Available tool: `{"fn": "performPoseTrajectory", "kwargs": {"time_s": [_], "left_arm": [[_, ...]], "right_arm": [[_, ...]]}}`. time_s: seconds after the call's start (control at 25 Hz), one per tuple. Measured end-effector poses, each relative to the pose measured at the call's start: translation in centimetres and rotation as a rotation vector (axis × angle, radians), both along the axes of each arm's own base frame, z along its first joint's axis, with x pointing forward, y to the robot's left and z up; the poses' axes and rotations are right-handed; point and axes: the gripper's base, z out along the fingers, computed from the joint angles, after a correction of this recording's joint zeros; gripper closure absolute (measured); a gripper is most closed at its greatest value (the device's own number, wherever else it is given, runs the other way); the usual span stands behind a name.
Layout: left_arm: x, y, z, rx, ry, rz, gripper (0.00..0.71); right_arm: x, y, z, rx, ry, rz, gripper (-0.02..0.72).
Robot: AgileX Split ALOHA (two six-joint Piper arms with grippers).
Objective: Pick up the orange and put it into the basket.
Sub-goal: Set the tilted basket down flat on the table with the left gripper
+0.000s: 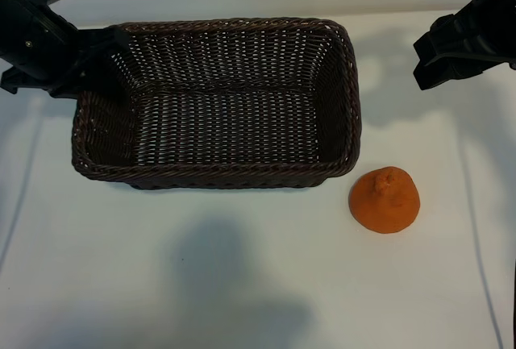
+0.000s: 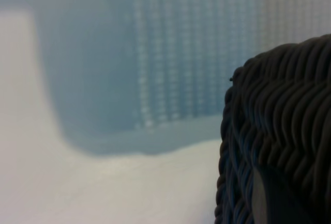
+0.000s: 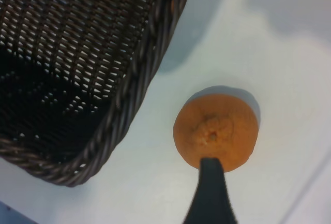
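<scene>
Orange on the surface, basket held at one end

The orange point(image 1: 384, 200) sits on the white surface point(image 1: 242, 284), outside the basket point(image 1: 216, 174) and just beside its near right corner, not touching the wicker. Its knobby neck points up. In the right wrist view the orange point(image 3: 216, 131) lies close to the braided rim of the basket point(image 3: 129, 87), with a strip of bare surface point(image 3: 269, 43) between them.

The basket hangs upright above the surface, its long side running left to right in the exterior view. Nothing lies inside it; the woven floor and sloped walls show through.

The left hand point(image 1: 101, 51) is at the far left corner of the basket. Its dark fingers meet the rim there and appear to be closed on the wicker wall, though the exact contact is hard to make out from outside. The left wrist view shows that corner of the basket point(image 2: 279, 131) very close up, filling one side of the picture, with a dark finger point(image 2: 271, 198) lying against the weave.

The right hand point(image 1: 451, 55) hangs in the air at the far right, above the surface and well apart from both the basket and the orange. Its jaws stand open and hold nothing. In the right wrist view one dark finger point(image 3: 211, 193) reaches into the picture, its tip overlapping the edge of the orange as seen from above.
</scene>
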Motion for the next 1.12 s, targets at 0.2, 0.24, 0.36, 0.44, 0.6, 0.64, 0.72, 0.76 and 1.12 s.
{"fn": "performPoseTrajectory", "kwargs": {"time_s": [0.2,0.24,0.36,0.44,0.6,0.64,0.72,0.76,1.12], "left_arm": [[0.9,-0.3,-2.2,-0.028,0.054,0.01,0.554],[1.1,-0.3,-2.6,-0.033,0.059,0.009,0.554],[1.6,-0.5,-3.7,-0.047,0.074,0.017,0.554],[1.8,-0.7,-4.3,-0.047,0.076,0.018,0.554],[2.2,-1.5,-5.3,-0.039,0.068,0.01,0.554],[2.3,-1.7,-5.5,-0.036,0.064,0.004,0.554],[2.4,-2.1,-5.7,-0.031,0.054,0.001,0.554],[2.5,-2.2,-5.8,-0.029,0.047,0.0,0.554],[2.7,-2.4,-5.8,-0.024,0.02,0.007,0.554]], "right_arm": [[0.0,0.0,0.0,0.0,0.0,0.0,0.179],[0.0,0.0,0.0,0.0,0.0,0.0,0.179],[0.0,0.0,0.0,0.0,0.0,0.0,0.179],[0.0,0.0,0.0,0.0,0.0,0.0,0.179],[0.0,0.0,0.0,0.0,0.0,0.0,0.179],[0.0,0.0,0.0,0.0,0.0,0.0,0.179],[0.0,0.0,0.0,0.0,0.0,0.0,0.179],[0.0,0.0,0.0,0.0,0.0,0.0,0.179],[0.0,0.0,0.0,0.0,0.0,0.001,0.179]]}}
